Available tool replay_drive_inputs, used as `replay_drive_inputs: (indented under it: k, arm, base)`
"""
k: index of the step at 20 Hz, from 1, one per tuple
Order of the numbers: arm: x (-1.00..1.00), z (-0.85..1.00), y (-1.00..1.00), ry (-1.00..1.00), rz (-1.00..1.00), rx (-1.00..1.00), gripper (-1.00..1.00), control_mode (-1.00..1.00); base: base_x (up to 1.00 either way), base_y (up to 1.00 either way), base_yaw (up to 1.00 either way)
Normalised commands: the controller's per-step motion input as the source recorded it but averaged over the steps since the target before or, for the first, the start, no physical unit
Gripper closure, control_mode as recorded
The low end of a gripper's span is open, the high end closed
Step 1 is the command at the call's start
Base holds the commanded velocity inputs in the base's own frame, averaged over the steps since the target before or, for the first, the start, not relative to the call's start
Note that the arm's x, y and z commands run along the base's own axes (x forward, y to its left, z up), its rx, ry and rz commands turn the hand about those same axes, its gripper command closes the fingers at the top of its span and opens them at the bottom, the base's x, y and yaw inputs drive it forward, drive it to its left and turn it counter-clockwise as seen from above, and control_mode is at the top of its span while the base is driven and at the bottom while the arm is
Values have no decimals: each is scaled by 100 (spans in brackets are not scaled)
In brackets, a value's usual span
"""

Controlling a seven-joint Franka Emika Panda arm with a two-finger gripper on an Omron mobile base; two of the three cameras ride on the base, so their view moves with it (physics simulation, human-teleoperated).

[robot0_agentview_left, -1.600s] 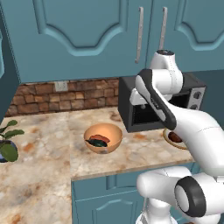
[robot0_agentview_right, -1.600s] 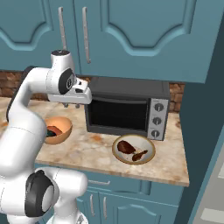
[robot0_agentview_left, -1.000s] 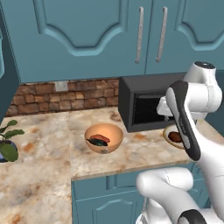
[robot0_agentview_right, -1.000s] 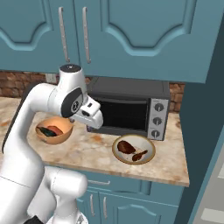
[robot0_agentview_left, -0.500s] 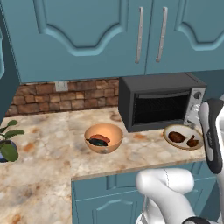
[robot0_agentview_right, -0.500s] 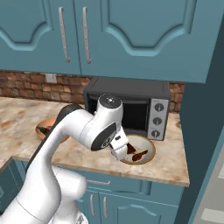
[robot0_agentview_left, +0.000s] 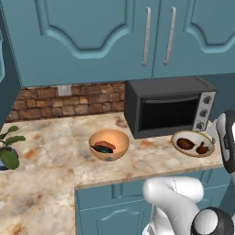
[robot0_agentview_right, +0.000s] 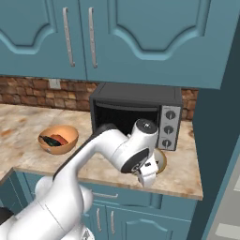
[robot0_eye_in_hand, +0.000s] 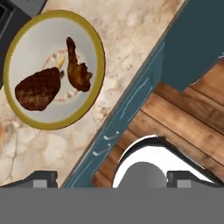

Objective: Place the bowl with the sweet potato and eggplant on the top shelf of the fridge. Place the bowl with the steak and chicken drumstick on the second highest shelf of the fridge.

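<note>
A: surface and room?
B: marble counter (robot0_agentview_left: 50, 156) on teal cabinets, brick backsplash (robot0_agentview_left: 69, 98), teal wall cupboards above, black toaster oven (robot0_agentview_left: 170, 108) at the back, wood floor (robot0_eye_in_hand: 183, 131) past the counter edge in the hand view

A: task things?
B: yellow-rimmed bowl (robot0_eye_in_hand: 97, 52) in front of the toaster oven's right end holds the steak (robot0_eye_in_hand: 38, 89) and the drumstick (robot0_eye_in_hand: 77, 70). Orange bowl (robot0_agentview_left: 109, 144) left of the toaster oven has the sweet potato (robot0_agentview_left: 105, 145) and a dark eggplant (robot0_agentview_left: 103, 149)

A: drumstick axis?
B: hand view: long axis runs up-down, thin bone end toward top, meaty end touching nothing, steak just beside it

A: claw?
B: gripper (robot0_agentview_right: 147, 176) hangs over the counter's front edge just beside the meat bowl, holding nothing; tips (robot0_eye_in_hand: 43, 178) barely show, gap can't be judged
</note>
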Motion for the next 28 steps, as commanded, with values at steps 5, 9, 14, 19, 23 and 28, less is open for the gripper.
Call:
replay_drive_inputs:
  k: [5, 9, 14, 19, 23, 28]
  arm:
    - [42, -66, -27, 1, -11, 3, -100, -100]
    - [65, -59, 0, 0, -14, 6, -100, -100]
    - [69, -49, 0, 0, -12, 15, -100, -100]
    - [51, -31, 0, 1, -8, 9, -100, -100]
    - [26, -37, 0, 5, -5, 2, -100, -100]
    - [10, -32, 0, 5, 0, 0, -100, -100]
  base:
    - [0, 0, 0]
    - [0, 0, 0]
    - [0, 0, 0]
    - [0, 0, 0]
    - [0, 0, 0]
    - [0, 0, 0]
